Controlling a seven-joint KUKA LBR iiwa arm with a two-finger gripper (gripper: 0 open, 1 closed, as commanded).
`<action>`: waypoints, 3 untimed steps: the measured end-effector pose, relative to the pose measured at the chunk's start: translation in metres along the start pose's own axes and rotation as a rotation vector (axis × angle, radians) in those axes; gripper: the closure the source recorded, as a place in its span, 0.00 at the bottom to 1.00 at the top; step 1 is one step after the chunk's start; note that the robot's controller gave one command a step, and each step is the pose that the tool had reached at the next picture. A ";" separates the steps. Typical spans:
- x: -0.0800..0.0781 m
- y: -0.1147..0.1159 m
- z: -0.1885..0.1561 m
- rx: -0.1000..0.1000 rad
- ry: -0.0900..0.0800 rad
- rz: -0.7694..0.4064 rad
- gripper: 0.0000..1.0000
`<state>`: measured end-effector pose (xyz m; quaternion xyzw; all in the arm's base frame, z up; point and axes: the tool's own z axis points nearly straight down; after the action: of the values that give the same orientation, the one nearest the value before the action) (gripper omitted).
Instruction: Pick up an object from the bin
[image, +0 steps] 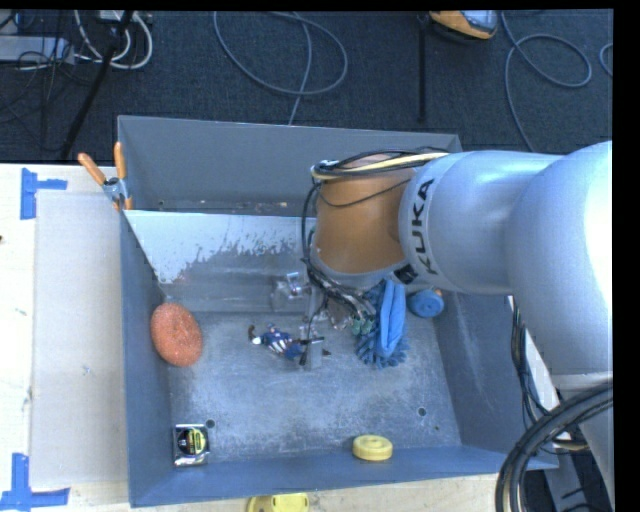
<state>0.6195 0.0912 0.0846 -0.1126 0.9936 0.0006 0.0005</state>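
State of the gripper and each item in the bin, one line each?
gripper: low, beside the small blue toy
small blue toy: lying flat, contact unclear
orange lump: resting at far left, untouched
tape measure: lying at front left
yellow disc: flat at front
blue brush: lying just right of gripper

The silver arm (500, 220) and its orange wrist cover (355, 225) hide the top of the floppy blue brush-like thing (386, 335) and part of the round blue disc (430, 304). The small blue-and-white thing (272, 340) left of them is too tiny to identify.
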 end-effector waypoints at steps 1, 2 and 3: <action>0.012 0.000 0.014 0.000 0.003 0.001 0.00; -0.001 -0.003 0.015 0.000 0.001 0.212 1.00; -0.001 -0.003 0.015 0.000 0.001 0.212 1.00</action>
<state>0.6209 0.0886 0.0698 -0.0066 1.0000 0.0004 -0.0001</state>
